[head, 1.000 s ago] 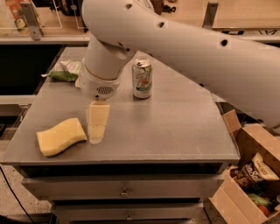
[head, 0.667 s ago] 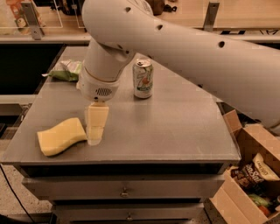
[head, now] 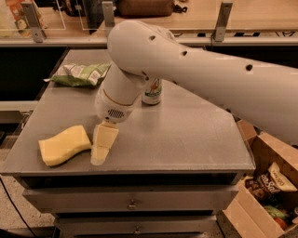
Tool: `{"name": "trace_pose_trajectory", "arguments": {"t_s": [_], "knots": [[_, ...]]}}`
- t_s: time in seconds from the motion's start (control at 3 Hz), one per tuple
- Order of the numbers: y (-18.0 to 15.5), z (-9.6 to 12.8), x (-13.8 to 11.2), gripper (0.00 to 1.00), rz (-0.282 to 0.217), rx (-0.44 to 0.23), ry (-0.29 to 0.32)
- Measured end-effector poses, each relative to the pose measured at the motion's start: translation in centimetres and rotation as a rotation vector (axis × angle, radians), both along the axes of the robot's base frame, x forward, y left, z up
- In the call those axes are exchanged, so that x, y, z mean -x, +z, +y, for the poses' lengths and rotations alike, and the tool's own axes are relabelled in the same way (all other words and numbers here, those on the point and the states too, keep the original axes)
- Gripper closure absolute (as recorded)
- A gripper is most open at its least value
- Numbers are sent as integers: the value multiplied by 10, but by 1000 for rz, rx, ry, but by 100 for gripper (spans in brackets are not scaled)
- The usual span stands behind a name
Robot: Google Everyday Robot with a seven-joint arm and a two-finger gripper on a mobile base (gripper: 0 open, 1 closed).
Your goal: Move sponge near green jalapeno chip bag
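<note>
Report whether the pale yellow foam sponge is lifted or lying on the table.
Lying: the pale yellow sponge rests flat on the grey metal table; the gripper hangs beside it.

From my feed: a dim, warm-lit workroom around a grey metal table [head: 195, 135].

I see the table's flat top sitting over two shallow drawers [head: 132, 197], each with a small metal pull. Behind it runs a long wooden counter [head: 195, 11] with upright metal brackets [head: 221, 21] along its front edge and dark shadow beneath. To the right, an open cardboard box [head: 242, 211] stands on the ground, holding snack packets. At lower left I make out a speckled floor [head: 16, 221] and a thin black cable [head: 10, 202].
</note>
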State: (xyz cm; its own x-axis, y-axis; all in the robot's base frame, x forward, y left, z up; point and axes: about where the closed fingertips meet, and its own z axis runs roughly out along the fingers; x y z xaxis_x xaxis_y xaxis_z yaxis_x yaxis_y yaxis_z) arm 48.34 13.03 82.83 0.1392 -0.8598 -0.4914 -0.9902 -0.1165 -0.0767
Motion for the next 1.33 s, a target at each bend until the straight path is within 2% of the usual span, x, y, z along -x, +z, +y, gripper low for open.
{"name": "trace_pose_trajectory", "arguments": {"t_s": [0.33,1.0,1.33], "knots": [[-10,4,-1,0,7,-75,-60],[-1,25,3,0,26,-226,-41],[-2,35,3,14,42,-239,-24]]}}
